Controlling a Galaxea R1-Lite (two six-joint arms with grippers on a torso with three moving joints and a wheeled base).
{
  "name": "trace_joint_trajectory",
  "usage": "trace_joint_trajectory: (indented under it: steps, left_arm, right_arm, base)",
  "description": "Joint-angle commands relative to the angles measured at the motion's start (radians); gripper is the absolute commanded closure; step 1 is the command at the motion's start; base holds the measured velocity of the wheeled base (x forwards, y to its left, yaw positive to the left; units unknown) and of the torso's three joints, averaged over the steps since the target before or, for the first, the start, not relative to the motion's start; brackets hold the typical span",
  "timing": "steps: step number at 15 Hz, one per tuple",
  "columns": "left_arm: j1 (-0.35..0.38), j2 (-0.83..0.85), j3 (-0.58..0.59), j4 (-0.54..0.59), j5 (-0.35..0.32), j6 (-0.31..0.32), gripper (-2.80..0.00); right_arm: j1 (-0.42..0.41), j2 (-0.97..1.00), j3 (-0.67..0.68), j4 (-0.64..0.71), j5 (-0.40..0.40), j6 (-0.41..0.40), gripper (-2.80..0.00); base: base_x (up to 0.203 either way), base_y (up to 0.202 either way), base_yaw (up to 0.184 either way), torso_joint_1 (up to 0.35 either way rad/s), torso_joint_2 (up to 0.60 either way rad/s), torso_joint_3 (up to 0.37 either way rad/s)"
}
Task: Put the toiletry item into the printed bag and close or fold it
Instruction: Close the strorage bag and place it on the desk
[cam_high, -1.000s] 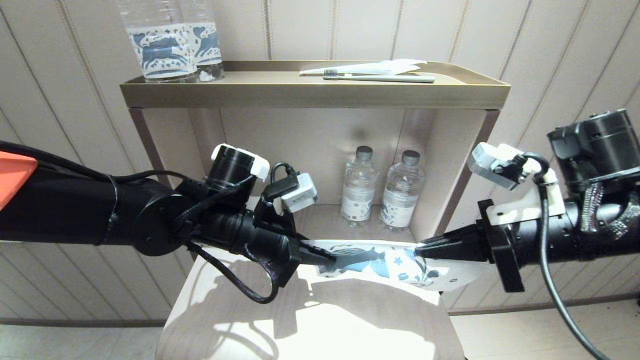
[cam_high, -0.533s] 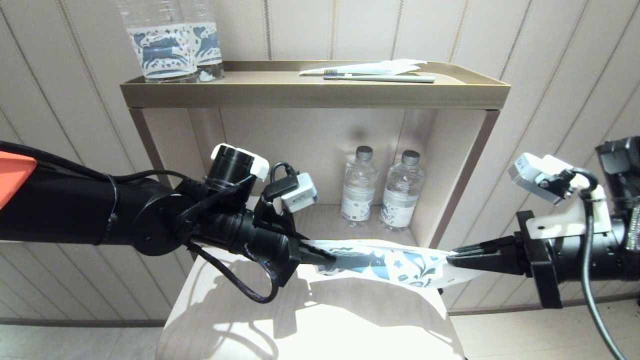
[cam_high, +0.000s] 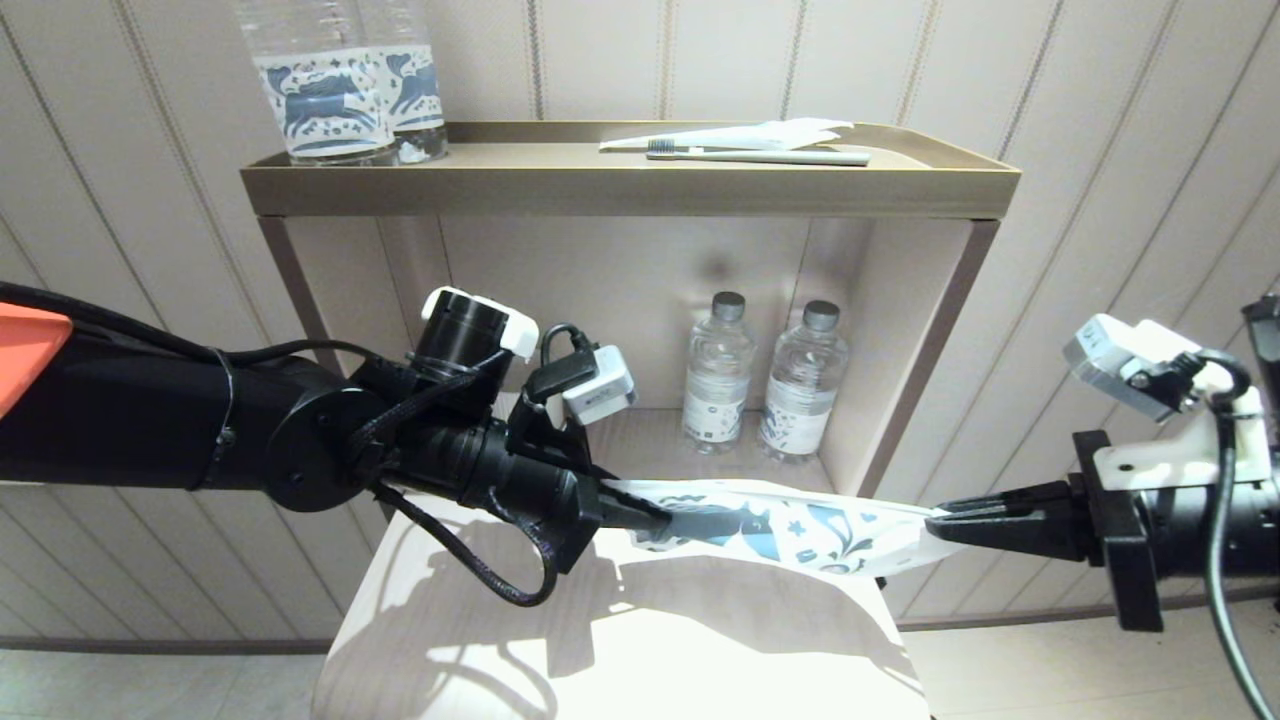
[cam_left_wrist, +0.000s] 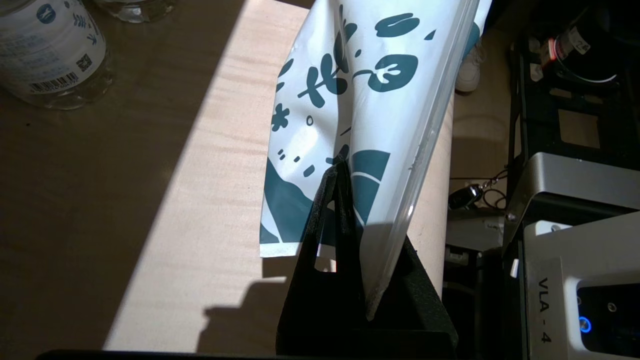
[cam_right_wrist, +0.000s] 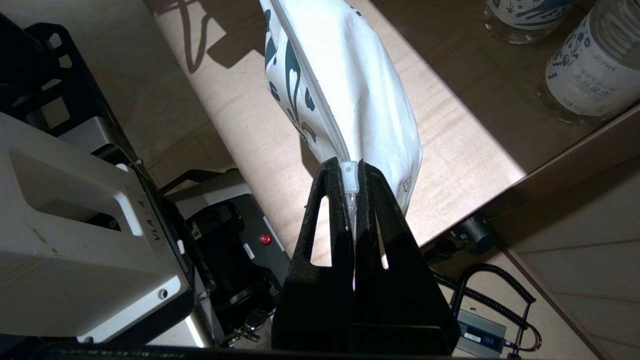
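I've got the L gripper (cam_high: 655, 517) pinching the printed bag (cam_high: 790, 528) at its left end, R gripper (cam_high: 938, 522) clamped on the zip slider (cam_right_wrist: 349, 176) at right.

"VLA - 4" printed on the grey-white housing (cam_left_wrist: 575, 280) in the left wrist view, "VLA - 4" seen again on the same housing (cam_right_wrist: 90, 240) in the right wrist view, Chinese characters printed on a water bottle label (cam_right_wrist: 590, 70), too small to be read surely, a barcode and QR code carried by another bottle label (cam_left_wrist: 55, 55)

White printed bag (cam_high: 790, 525), teal horse-and-star print
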Motion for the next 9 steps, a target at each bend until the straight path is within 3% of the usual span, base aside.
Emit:
trace_joint_trajectory:
  steps: [1, 2, 3, 9]
  left_arm:
    - [0.0, 0.0, -0.002, -0.001, -0.003, 0.003, 0.0]
    - [0.0, 0.001, -0.002, -0.001, -0.002, 0.003, 0.0]
    - [0.0, 0.001, -0.002, -0.001, -0.003, 0.003, 0.0]
    - [0.002, 0.003, 0.004, 0.003, 0.011, -0.006, 0.0]
  right_arm:
    - [-0.005, 0.003, -0.005, -0.001, 0.003, -0.002, 0.0]
    - [-0.011, 0.003, -0.002, -0.003, 0.002, -0.005, -1.5]
    - [-0.013, 0.001, -0.001, -0.004, 0.001, -0.007, -2.8]
    - [-0.029, -0.002, -0.018, -0.004, 0.006, 0.002, -2.8]
  base:
    - [0.0, 0.0, 0.0, 0.0, 0.0, 0.0]
    - [0.0, 0.0, 0.0, 0.0, 0.0, 0.0]
    - [0.0, 0.0, 0.0, 0.0, 0.0, 0.0]
    - [0.0, 0.0, 0.0, 0.0, 0.0, 0.0]
